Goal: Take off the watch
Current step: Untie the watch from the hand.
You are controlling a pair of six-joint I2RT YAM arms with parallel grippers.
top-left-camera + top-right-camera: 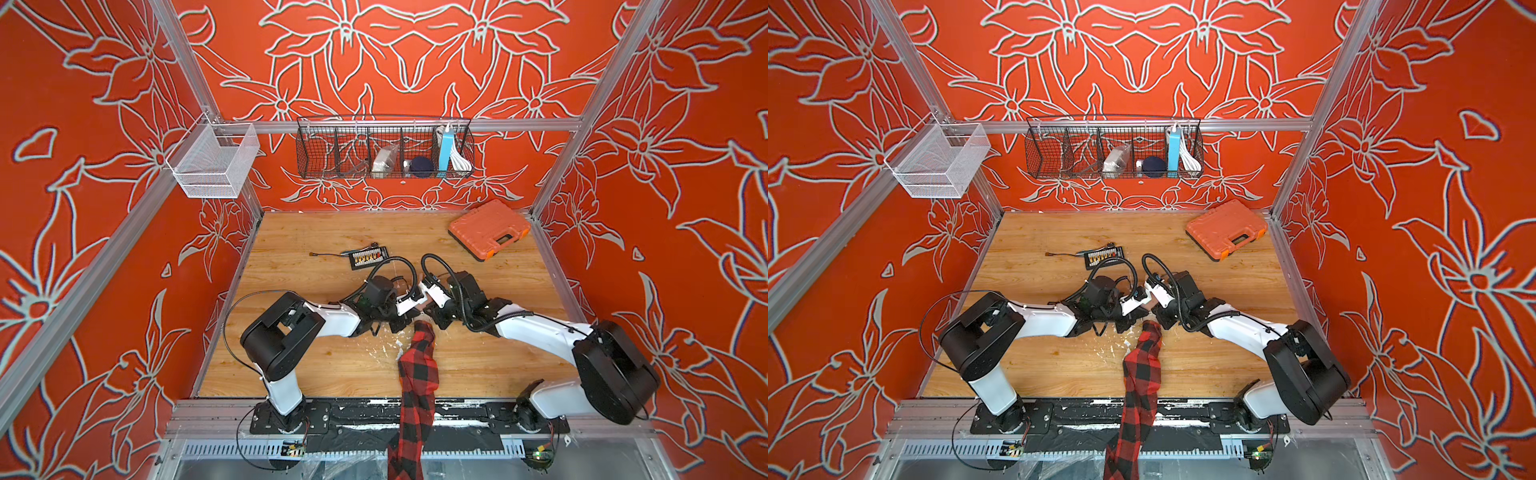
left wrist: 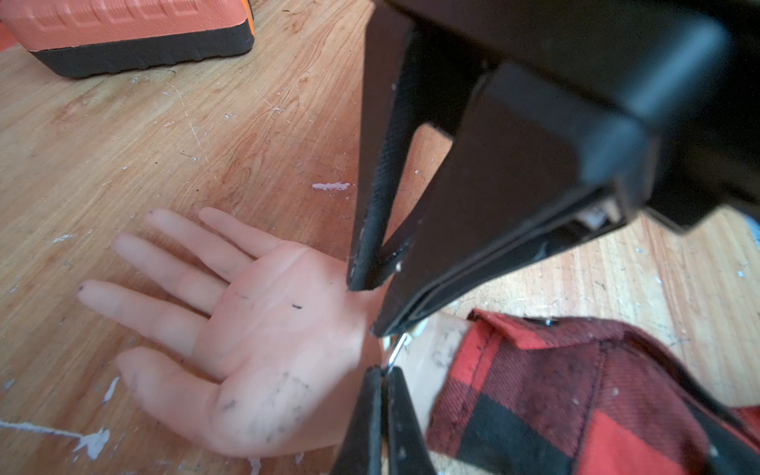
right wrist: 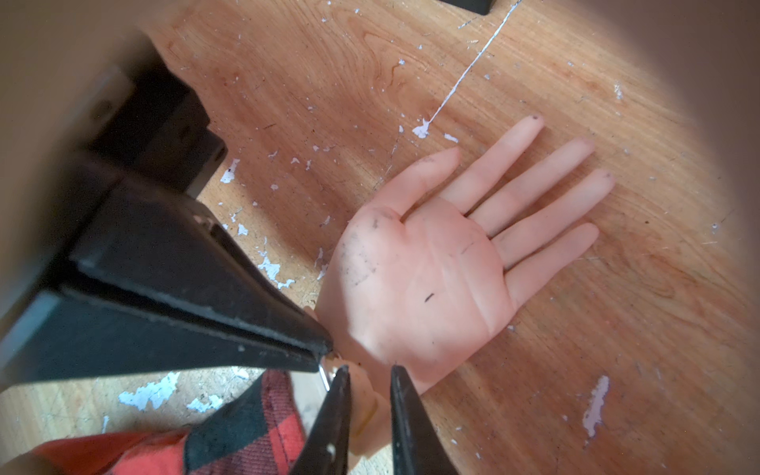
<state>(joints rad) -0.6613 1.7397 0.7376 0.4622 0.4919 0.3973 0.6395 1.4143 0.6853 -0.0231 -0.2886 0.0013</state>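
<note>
A pale dummy hand (image 2: 263, 329) lies palm up on the wooden table, its wrist coming out of a red-and-black plaid sleeve (image 1: 417, 365). The watch sits on that wrist. Only its cream strap (image 3: 364, 397) and silver buckle (image 2: 398, 347) show; the case is hidden. My left gripper (image 2: 384, 372) is shut on the buckle's metal loop at the wrist. My right gripper (image 3: 370, 370) stands narrowly open, its two fingers either side of the raised strap, one finger against it. In both top views the two grippers meet over the wrist and hide it.
An orange tool case (image 1: 488, 228) lies at the far right of the table. A black bit holder (image 1: 368, 257) lies behind the arms. A black wire basket (image 1: 384, 149) and a white mesh basket (image 1: 214, 160) hang on the frame. White paint flecks (image 3: 271, 269) mark the wood.
</note>
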